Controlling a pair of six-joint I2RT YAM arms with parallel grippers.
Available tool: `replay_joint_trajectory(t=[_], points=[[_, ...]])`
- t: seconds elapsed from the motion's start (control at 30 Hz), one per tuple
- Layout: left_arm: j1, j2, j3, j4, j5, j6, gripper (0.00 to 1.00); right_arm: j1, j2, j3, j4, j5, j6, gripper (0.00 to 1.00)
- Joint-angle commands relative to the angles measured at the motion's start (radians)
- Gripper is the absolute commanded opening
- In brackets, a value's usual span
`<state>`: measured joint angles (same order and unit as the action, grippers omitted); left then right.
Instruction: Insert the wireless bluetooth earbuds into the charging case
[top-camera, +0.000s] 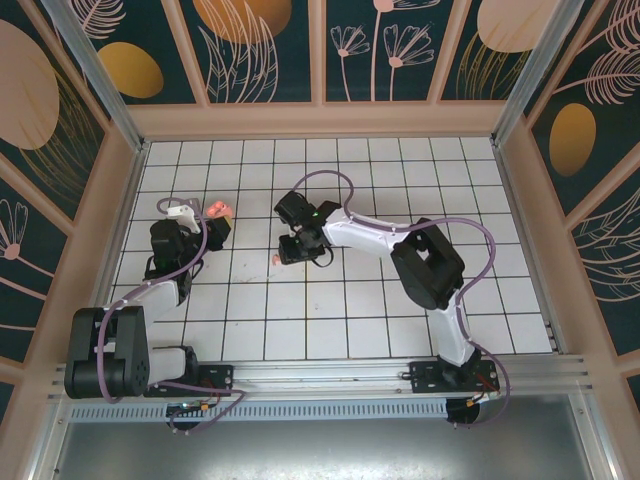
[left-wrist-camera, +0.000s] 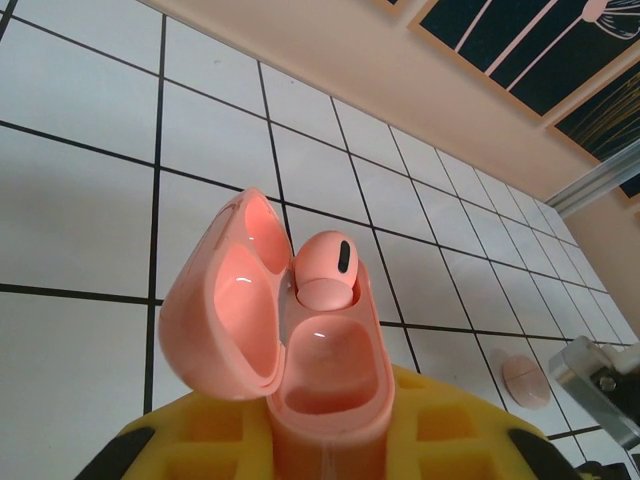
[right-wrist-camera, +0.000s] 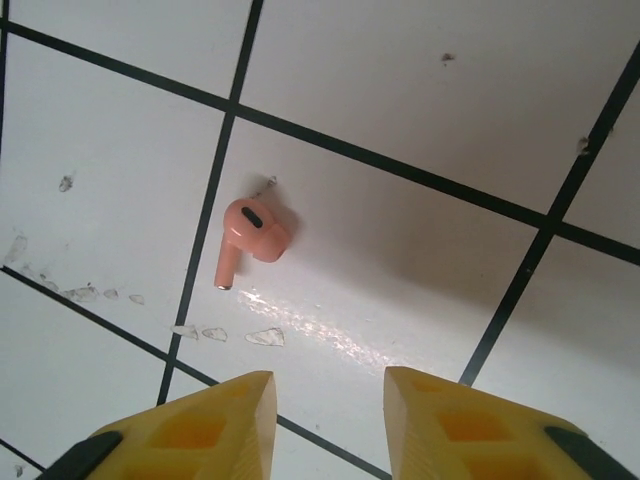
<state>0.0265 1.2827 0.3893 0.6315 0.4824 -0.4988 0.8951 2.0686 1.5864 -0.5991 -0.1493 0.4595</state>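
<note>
Near the charging case (left-wrist-camera: 320, 380) | right hand (right-wrist-camera: 330, 400) open, empty, over loose earbud (right-wrist-camera: 252, 232) | left hand (left-wrist-camera: 325, 435) clamps case | risk: skewed pinch could flick earbud

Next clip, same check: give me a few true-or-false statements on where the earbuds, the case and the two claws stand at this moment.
1. The lid of the charging case is open. True.
2. Both earbuds sit in the case. False: one earbud is seated in it, the slot beside it is empty, and the second earbud lies on the tiled table.
3. The left claw is shut on the charging case. True.
4. The right claw grips the second earbud. False: its fingers stand apart above the table, and the earbud lies beyond them, untouched.
</note>
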Motion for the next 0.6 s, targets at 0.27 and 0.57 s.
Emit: replay_joint_trajectory(t=[0.27,0.57], points=[[0.007,-0.014,0.035,-0.013,0.008,0.028,0.18,0.014,0.161,0.264,-0.100,-0.033,0.080,0.37],[0.007,-0.011,0.036,-0.012,0.006,0.031,0.18,0.022,0.256,0.382,-0.200,0.036,0.087,0.40]])
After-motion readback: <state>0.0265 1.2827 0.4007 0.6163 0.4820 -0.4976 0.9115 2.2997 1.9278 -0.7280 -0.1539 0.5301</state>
